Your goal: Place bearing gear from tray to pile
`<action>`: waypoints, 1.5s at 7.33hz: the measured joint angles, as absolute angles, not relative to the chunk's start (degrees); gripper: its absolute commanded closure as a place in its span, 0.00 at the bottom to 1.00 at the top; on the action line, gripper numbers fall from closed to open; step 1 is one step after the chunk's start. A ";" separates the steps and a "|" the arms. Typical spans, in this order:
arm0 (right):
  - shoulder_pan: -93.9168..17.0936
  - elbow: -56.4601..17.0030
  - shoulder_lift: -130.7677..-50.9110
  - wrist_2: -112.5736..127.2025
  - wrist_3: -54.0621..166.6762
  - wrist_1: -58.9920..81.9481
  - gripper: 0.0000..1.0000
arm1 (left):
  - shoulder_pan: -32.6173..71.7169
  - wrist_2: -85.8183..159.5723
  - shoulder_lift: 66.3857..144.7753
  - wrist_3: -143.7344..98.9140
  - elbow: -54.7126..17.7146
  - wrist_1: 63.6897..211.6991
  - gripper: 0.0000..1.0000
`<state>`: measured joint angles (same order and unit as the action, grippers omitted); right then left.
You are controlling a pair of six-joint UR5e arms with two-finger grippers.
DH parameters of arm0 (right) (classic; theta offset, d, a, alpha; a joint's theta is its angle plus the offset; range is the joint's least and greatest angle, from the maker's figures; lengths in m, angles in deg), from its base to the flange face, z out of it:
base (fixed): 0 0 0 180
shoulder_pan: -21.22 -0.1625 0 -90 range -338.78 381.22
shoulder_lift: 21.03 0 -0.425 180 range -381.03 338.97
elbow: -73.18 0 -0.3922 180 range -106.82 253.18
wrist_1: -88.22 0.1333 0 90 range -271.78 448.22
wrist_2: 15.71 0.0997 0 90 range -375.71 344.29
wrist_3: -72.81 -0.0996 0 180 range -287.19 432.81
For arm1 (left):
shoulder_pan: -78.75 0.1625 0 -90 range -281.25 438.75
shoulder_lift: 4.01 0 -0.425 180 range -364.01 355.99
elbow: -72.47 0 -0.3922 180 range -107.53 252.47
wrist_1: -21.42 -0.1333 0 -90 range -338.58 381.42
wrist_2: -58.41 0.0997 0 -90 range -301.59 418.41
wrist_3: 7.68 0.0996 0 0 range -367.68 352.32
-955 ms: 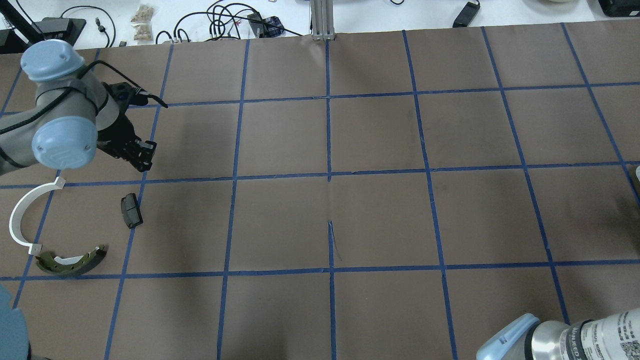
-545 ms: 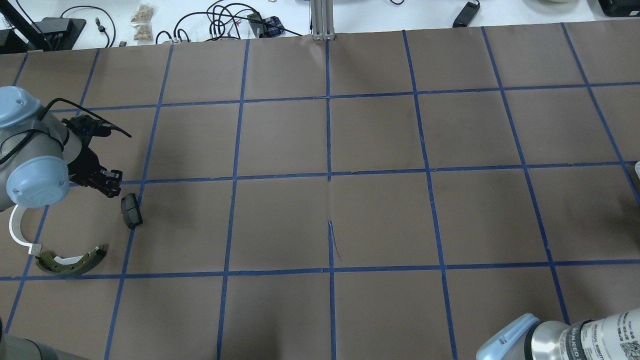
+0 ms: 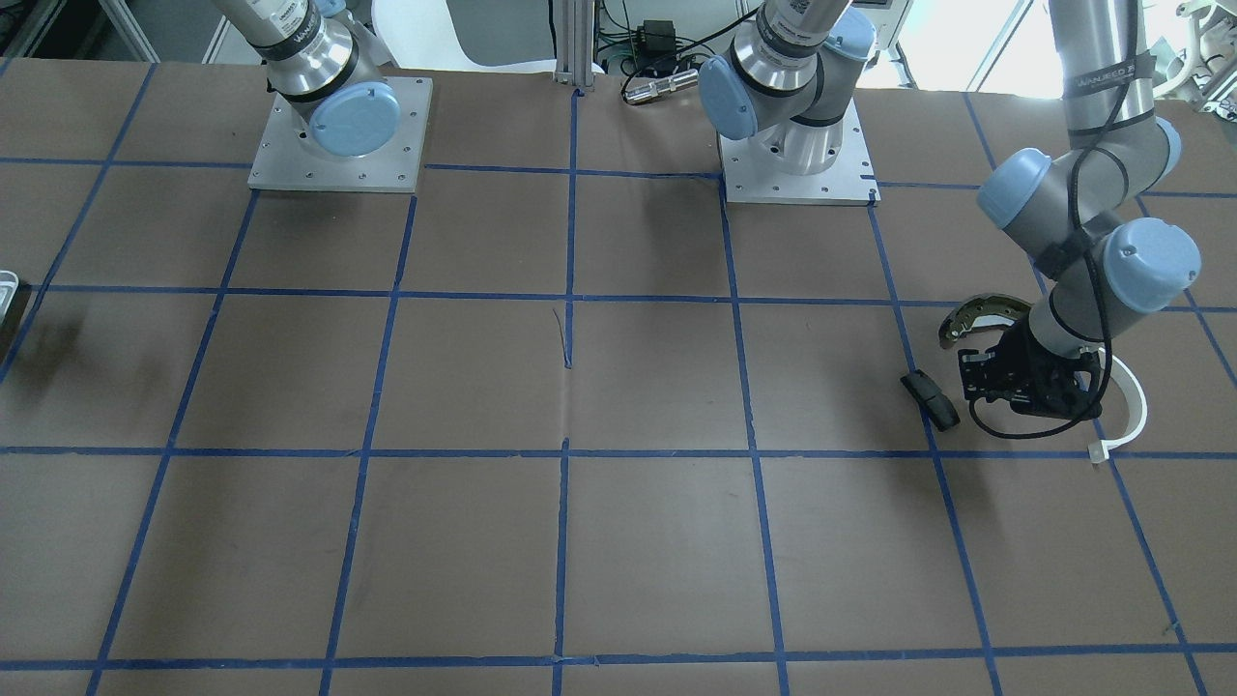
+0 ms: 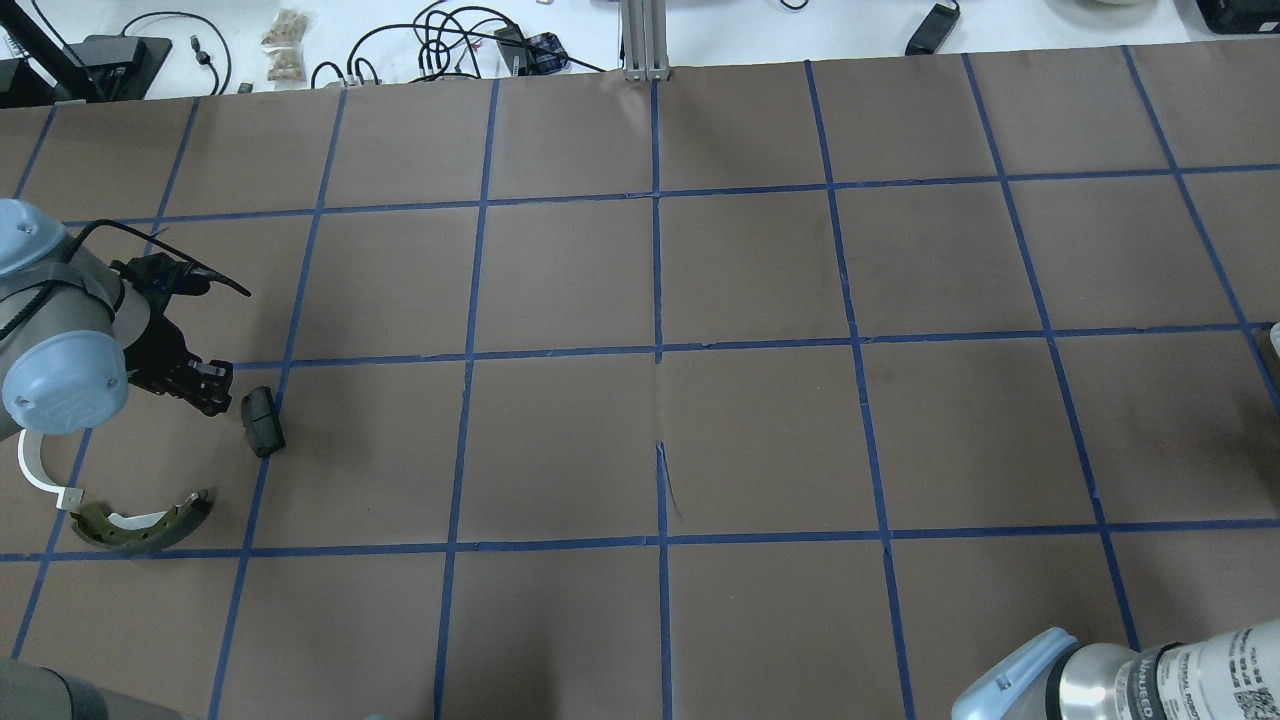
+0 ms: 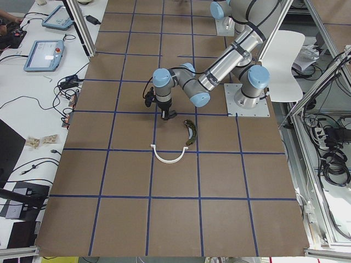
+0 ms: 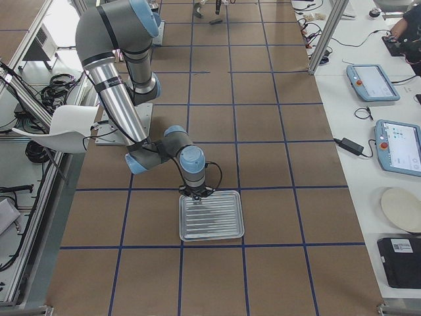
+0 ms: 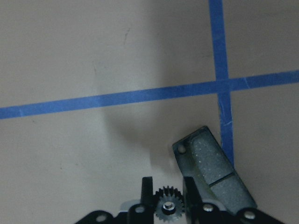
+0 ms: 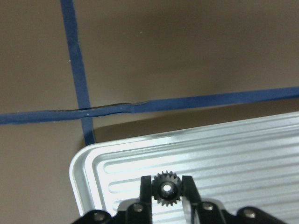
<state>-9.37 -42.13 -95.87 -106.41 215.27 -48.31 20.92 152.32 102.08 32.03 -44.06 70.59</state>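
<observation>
My left gripper (image 7: 167,196) is shut on a small black bearing gear (image 7: 168,208). It hangs low over the brown table, right beside the black oblong block (image 7: 215,172) of the pile. In the overhead view the left gripper (image 4: 215,390) is left of the block (image 4: 262,420), with the white half-ring (image 4: 35,470) and olive brake shoe (image 4: 140,525) below it. My right gripper (image 8: 167,184) is shut on another black gear (image 8: 167,189) over the corner of the ribbed pale tray (image 8: 233,144). The tray also shows in the exterior right view (image 6: 210,216).
Blue tape lines divide the brown table (image 4: 660,400) into squares. Cables and small items lie on the white bench beyond the far edge (image 4: 440,40). Both arm bases (image 3: 792,145) stand at the robot's side of the table.
My left arm has moved left and toward the robot with the gear. Its gripper has come from the square behind the pile to right beside the black block.
</observation>
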 measured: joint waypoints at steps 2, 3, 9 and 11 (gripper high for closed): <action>-14.90 -42.64 -103.04 -103.53 200.44 -39.55 0.95 | 21.77 152.27 101.70 32.15 -43.83 70.74 0.10; -20.00 -43.19 -106.20 -103.01 189.81 -35.66 0.97 | 21.58 152.36 101.09 32.05 -43.38 70.83 0.00; -67.30 -43.96 -106.36 -101.47 102.24 -39.12 0.97 | 14.60 151.73 91.31 26.99 -29.95 90.69 0.00; -80.08 -37.11 -95.45 -98.36 78.63 -46.16 0.96 | 11.37 150.57 89.08 21.48 -29.18 93.33 0.00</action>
